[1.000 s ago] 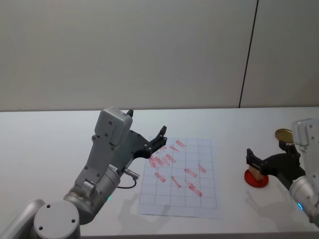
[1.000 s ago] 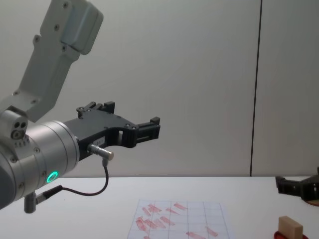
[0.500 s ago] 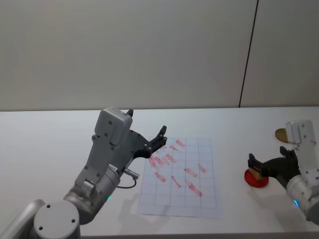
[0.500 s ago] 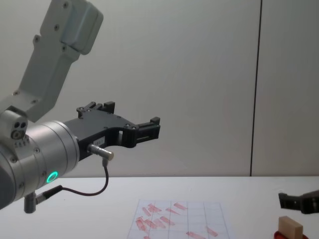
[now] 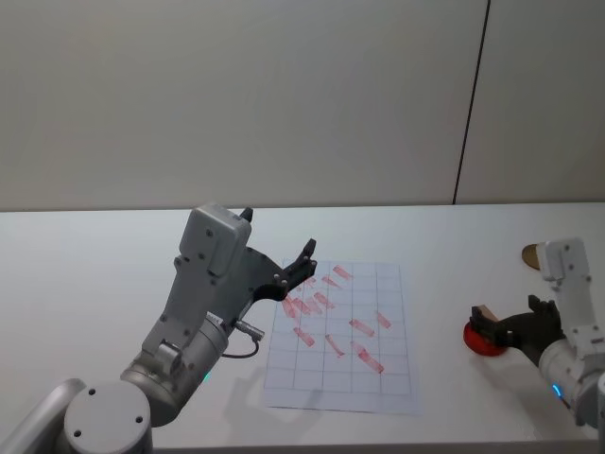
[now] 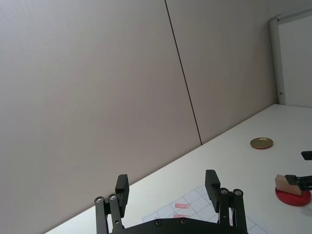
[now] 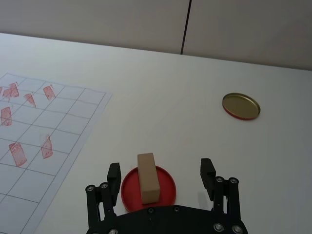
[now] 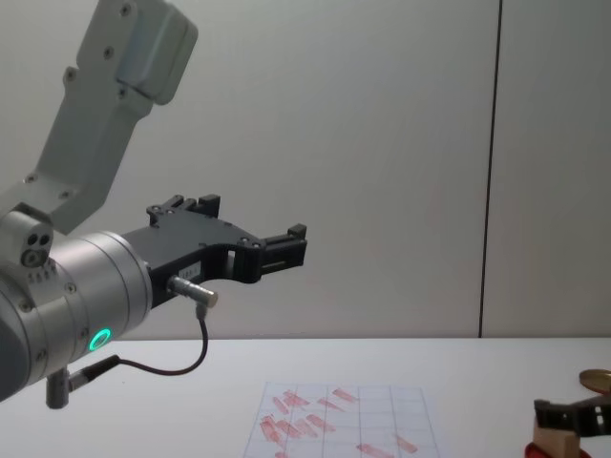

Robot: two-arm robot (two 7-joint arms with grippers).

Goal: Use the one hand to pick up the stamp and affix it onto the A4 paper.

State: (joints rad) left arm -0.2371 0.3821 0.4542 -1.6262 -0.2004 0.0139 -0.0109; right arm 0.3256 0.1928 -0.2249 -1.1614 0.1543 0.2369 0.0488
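Straddling the stamp (image 7: 147, 179) with the right gripper (image 7: 160, 171): fingers spread wide, one on each side of the block, a clear gap on both sides, no contact that I can see. Nothing is held.

Stamp: tan wooden block, sitting on top of the red ink pad (image 7: 168, 189), long axis pointing away from the wrist. It covers the pad's middle, with red showing round it. It is not quite centred between the fingers; it sits closer to one of them.

Head view: the pad and stamp are on the white table (image 5: 95, 265), off the right edge of the A4 paper (image 5: 345, 374) and apart from it. The right arm comes in from the lower right corner with the gripper low over the pad. The chest view shows a black finger level with the top of the block; whether it touches there I can't tell.

Brass disc (image 5: 531, 254) lies flat, farther back on the table than the pad and well apart from it.

The paper lies flat in the middle of the table: faint grid, many slanted red stamp marks, mostly in its far and left part.

Left gripper (image 5: 277, 234): parked, raised off the table over the paper's far left corner, jaws wide apart, empty.
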